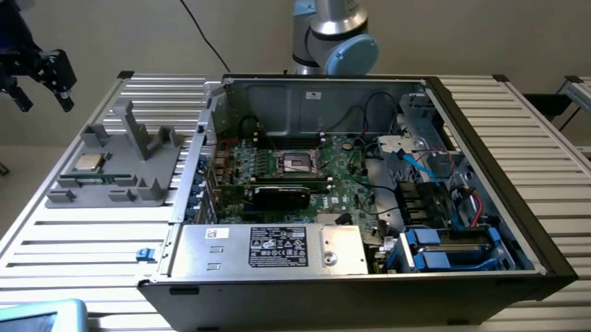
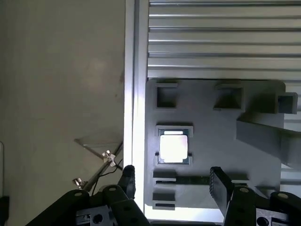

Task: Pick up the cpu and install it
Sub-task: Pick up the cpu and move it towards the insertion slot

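the black two-fingered gripper (image 2: 172, 172) hangs over the slatted metal table's (image 1: 74, 235) edge on the exterior view's left, jaws spread wide and empty. the small square silvery cpu (image 2: 174, 147) lies flat in a recess of the grey plastic fixture tray (image 2: 211, 127) near that edge. it sits below the gripper, well apart and in line with the gap between the fingers.

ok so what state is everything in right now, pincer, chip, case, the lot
black pincer: open, holding nothing, clear of the chip
small square silvery cpu: lying flat in its recess in the holder, not yet picked up
grey plastic holder: flat beside the case, cpu seated in it
black computer case: on its side, panel off, insides exposed
black square socket frame: inside the case, latch state too small to tell
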`<state>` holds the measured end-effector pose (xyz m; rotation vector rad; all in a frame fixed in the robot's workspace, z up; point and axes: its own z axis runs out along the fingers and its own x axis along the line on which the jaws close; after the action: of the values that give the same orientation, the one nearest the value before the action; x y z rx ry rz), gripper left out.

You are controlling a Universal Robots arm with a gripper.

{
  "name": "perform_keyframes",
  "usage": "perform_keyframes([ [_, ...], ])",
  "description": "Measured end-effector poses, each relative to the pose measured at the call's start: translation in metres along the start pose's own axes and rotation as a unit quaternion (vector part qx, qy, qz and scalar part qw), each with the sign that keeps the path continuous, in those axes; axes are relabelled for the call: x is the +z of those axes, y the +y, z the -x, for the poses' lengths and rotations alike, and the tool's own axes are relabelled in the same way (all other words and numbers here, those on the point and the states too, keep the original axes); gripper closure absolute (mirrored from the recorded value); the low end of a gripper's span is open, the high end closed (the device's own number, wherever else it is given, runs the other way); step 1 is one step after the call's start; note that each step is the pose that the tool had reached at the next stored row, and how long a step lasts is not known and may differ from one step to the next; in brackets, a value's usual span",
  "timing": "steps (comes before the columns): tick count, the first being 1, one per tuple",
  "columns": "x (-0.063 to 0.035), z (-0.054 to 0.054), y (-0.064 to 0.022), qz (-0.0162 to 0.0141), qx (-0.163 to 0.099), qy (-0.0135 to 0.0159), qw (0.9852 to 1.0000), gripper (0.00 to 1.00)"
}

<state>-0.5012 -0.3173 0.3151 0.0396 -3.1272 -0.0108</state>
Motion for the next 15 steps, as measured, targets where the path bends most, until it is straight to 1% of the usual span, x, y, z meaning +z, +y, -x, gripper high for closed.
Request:
perform_keyframes([
  [4, 0.0072, 0.000, -0.0001, -0.0002, -0.012, 0.0001, 0.9999, 0.25],
  [10, 0.0181, 0.000, -0.0003, -0.0002, -0.014, 0.0001, 0.9999, 0.25],
  [15, 0.0272, 0.000, -0.0042, -0.0002, -0.016, 0.0001, 0.9999, 0.25],
])
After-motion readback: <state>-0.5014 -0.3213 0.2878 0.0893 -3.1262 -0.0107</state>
